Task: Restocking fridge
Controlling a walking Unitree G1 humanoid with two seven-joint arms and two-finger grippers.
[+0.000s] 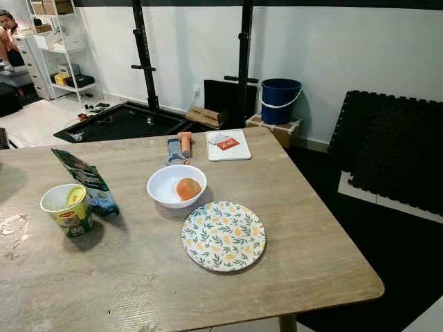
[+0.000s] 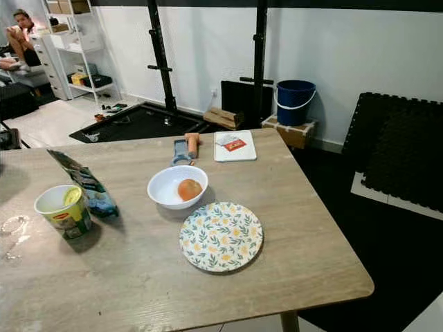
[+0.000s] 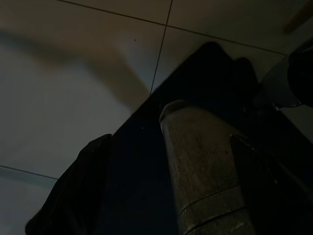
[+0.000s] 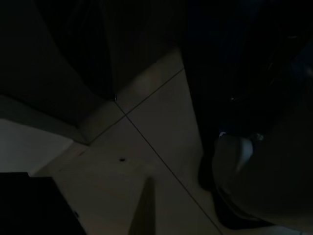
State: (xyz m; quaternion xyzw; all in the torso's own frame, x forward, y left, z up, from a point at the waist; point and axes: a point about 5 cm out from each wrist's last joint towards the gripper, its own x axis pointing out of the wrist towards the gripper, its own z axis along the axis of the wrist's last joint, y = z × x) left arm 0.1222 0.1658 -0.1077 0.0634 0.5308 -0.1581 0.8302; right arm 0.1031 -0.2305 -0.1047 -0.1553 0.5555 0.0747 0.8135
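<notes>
Approach step, nothing picked yet: orange fruit (image 1: pixel 188 187) in white bowl (image 1: pixel 166 181) on counter (image 1: pixel 304 235), cup (image 1: pixel 68 209) left; both hands hang idle, grip state can't tell; next reach in

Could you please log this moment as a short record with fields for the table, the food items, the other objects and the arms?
surface: wooden table
bowl: white bowl, holding an orange fruit
plate: floral plate, bare, just in front of the bowl
cup: green noodle cup, near the table's left side
packet: snack bag, leaning behind the cup
far edge: white board
background: blue bucket on a box
arms: hanging idle, wrist views dark
</notes>
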